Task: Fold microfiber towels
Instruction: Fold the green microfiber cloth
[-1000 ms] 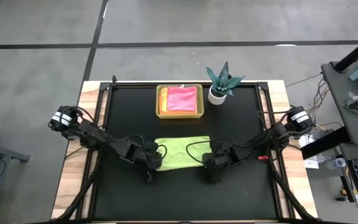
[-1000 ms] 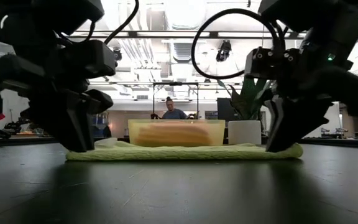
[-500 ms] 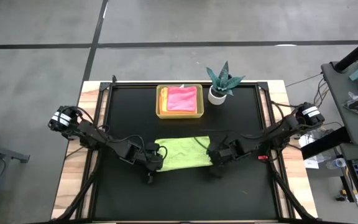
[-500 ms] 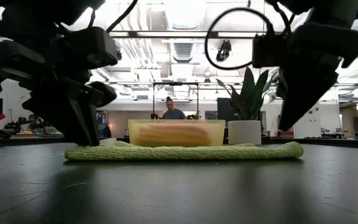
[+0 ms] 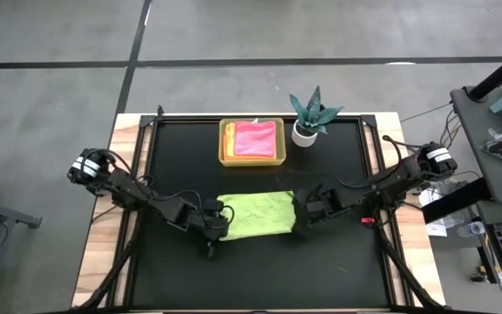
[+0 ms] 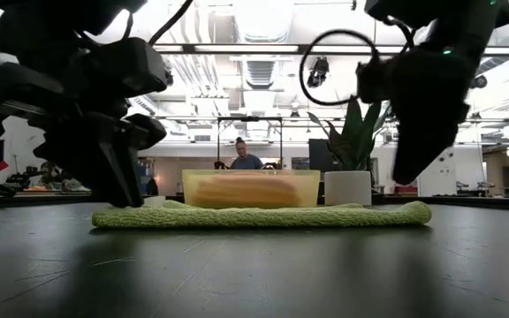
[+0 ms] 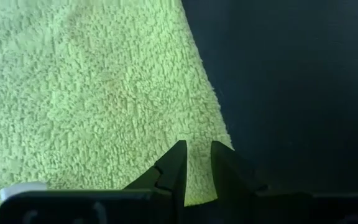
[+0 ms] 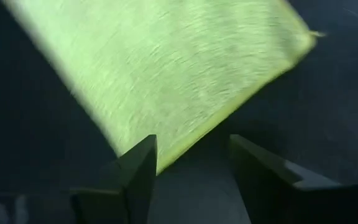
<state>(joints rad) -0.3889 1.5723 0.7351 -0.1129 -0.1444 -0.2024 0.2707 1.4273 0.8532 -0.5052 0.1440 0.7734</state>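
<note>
**Lime green towel folded at mid-counter, left claw on its corner, right claw lifted clear**

The lime green towel point(image 5: 257, 215) lies flat as a folded rectangle on the black counter point(image 5: 172, 148), roughly at its middle and nearer the front edge. In the low view it reads as a thin, even pad point(image 6: 263, 215) resting on the surface.

The left claw point(image 5: 220, 220) sits at the towel's left end. The left wrist view shows its two dark fingers point(image 7: 174, 167) nearly together, pinching the near corner of the green cloth point(image 7: 92, 93).

The right claw point(image 5: 304, 212) hangs just beside the towel's right end. In the right wrist view its fingers point(image 8: 143, 167) stand apart with nothing between them, the towel's edge point(image 8: 166, 68) below. The low view shows this claw point(image 6: 414, 168) raised off the counter, above the towel's right end.

Behind the green towel, near the counter's far edge, a yellow tray point(image 5: 226, 159) holds a pink towel point(image 5: 255, 139) on top of an orange-yellow one point(image 5: 230, 138). A small teal plant in a white pot point(image 5: 306, 122) stands just beside the tray's right side. A person point(image 6: 244, 157) shows in the room beyond.
</note>
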